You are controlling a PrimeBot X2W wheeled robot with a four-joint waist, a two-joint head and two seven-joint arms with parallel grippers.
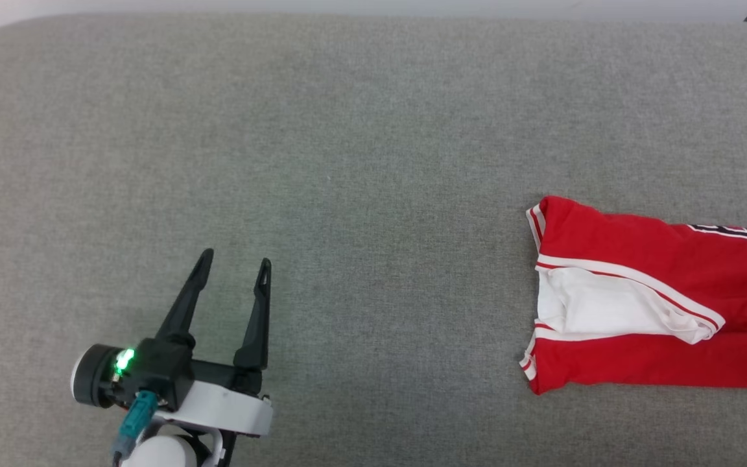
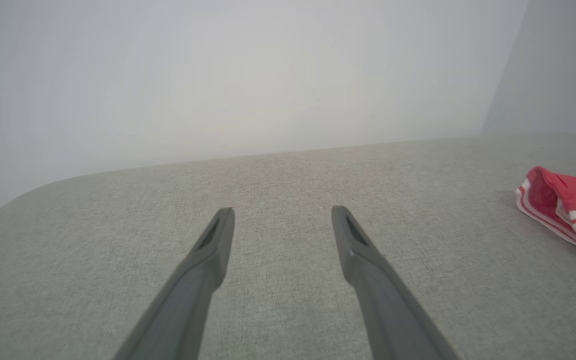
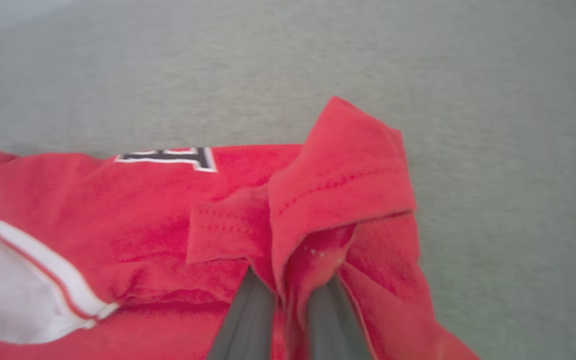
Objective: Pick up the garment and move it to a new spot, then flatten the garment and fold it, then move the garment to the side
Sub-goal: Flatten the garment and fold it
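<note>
The garment (image 1: 646, 292), a red jersey with a white sleeve and striped trim, lies folded on the grey cushion at the right of the head view and runs off its right edge. Its striped end (image 2: 563, 205) shows at the right of the left wrist view. In the right wrist view my right gripper (image 3: 290, 300) is shut on a raised red hem fold of the garment (image 3: 338, 190), with its fingertips buried in the cloth. My left gripper (image 1: 234, 259) stands open over bare cushion at the lower left, far from the jersey, and nothing lies between its fingers (image 2: 218, 240).
The grey fabric cushion (image 1: 321, 162) spreads wide to the left of and behind the jersey. Its rounded far edge (image 1: 153, 19) meets a pale wall (image 2: 248, 70).
</note>
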